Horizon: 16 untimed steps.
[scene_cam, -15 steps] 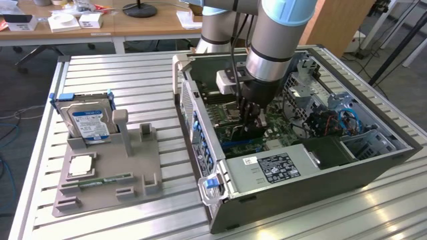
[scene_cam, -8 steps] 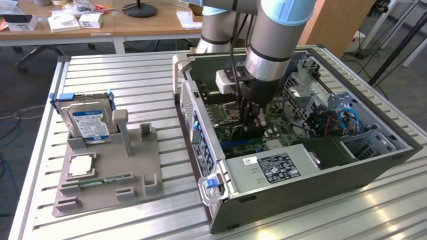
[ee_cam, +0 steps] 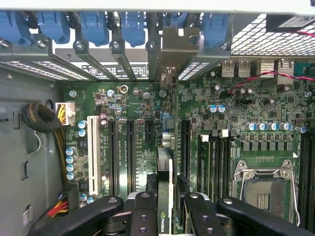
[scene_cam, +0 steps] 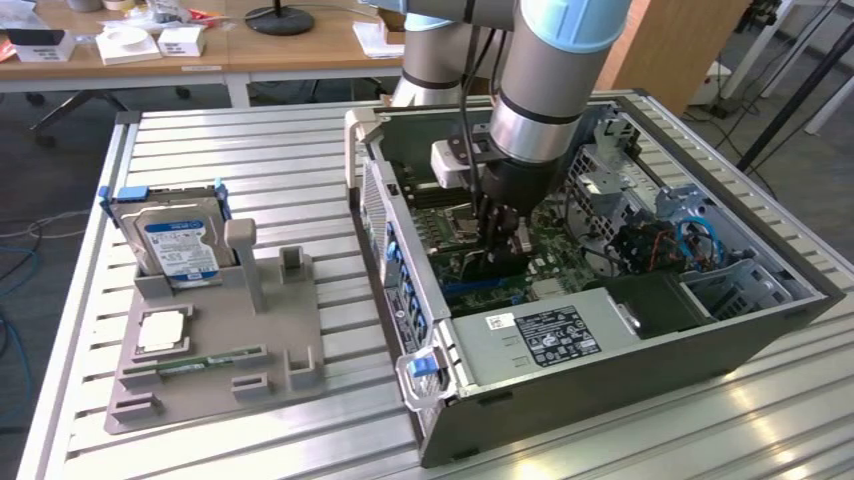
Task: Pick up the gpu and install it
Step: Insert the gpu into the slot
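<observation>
- Bright, even light fell on the slatted table point(scene_cam: 267, 440), with pale glare streaks toward the exterior view's right.
- The motherboard point(ee_cam: 138, 128) was evenly lit; the gripper point(ee_cam: 168, 200) around the gpu point(ee_cam: 164, 221) looked dark.

Inside the open computer case point(ee_cam: 27, 196), the tool point(ee_cam: 169, 212) clamps the gpu point(ee_cam: 166, 179) edge-on between its two black fingers point(ee_cam: 143, 214). The card stands upright over the green motherboard point(ee_cam: 142, 105), and its silvery end bracket point(ee_cam: 173, 46) reaches the row of blue slot latches point(ee_cam: 133, 24). On one side of the card lie two black expansion slots point(ee_cam: 120, 150), a white slot point(ee_cam: 92, 152) and a cable bundle point(ee_cam: 42, 120); on the other side lie the memory slots point(ee_cam: 216, 164) and the metal-framed processor socket point(ee_cam: 263, 189).
</observation>
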Available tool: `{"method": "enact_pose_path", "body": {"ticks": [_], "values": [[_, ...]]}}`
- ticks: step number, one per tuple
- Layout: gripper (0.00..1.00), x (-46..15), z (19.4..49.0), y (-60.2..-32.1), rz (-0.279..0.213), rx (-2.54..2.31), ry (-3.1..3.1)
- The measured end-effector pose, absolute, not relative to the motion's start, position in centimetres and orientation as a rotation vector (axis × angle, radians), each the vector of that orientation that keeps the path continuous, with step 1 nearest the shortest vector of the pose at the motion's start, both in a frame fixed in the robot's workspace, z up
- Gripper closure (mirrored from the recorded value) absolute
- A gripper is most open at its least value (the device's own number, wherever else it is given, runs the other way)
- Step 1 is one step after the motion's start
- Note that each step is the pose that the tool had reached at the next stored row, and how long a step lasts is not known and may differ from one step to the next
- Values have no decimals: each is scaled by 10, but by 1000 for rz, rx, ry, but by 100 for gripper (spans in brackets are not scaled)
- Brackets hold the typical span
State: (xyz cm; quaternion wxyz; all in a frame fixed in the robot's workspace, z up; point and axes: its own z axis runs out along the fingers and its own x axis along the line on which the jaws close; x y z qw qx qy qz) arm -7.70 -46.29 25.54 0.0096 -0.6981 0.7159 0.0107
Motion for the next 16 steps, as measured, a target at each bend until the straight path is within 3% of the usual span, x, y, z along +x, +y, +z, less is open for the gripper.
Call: {"method": "enact_pose_path", "body": {"ticks": [16], "values": [[74,-77,255,-463,34,-2184,2231]]}}
